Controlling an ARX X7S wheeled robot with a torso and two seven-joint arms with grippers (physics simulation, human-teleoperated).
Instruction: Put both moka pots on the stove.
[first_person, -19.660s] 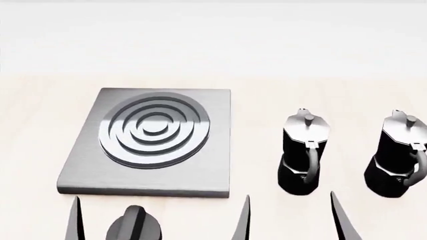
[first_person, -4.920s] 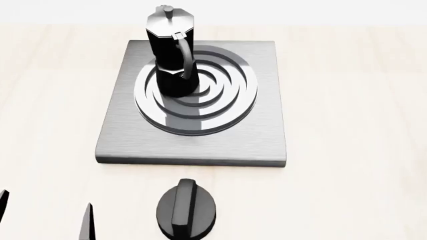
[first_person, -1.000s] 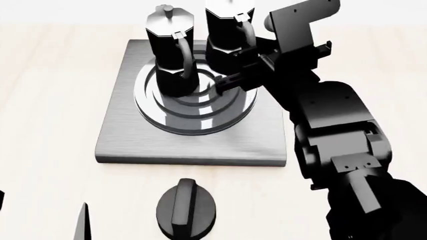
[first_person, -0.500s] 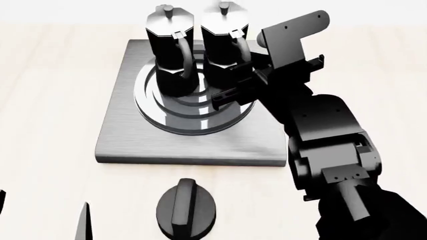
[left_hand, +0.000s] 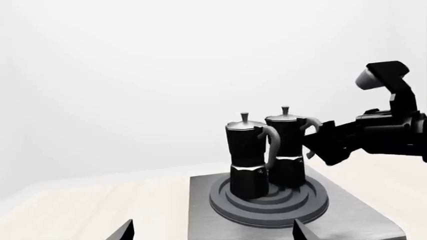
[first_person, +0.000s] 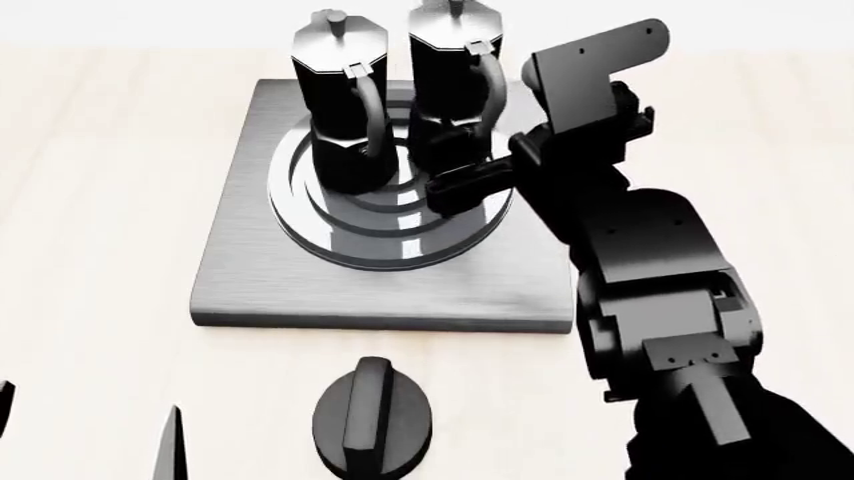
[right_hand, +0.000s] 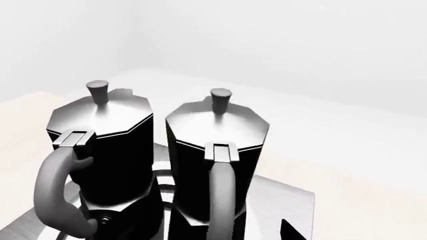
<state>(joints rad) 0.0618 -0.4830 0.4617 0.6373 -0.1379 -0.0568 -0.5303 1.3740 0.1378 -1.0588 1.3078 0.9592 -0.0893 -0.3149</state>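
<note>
Pale wood-grain tabletop (first_person: 94, 200) under soft even light, plain white wall (left_hand: 133, 75) behind.

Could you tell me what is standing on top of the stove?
Two moka pots, left pot and right pot, stand side by side on the stove's ring burner. Their bases cover the burner's middle; the right tool hides the right pot's foot.
</note>
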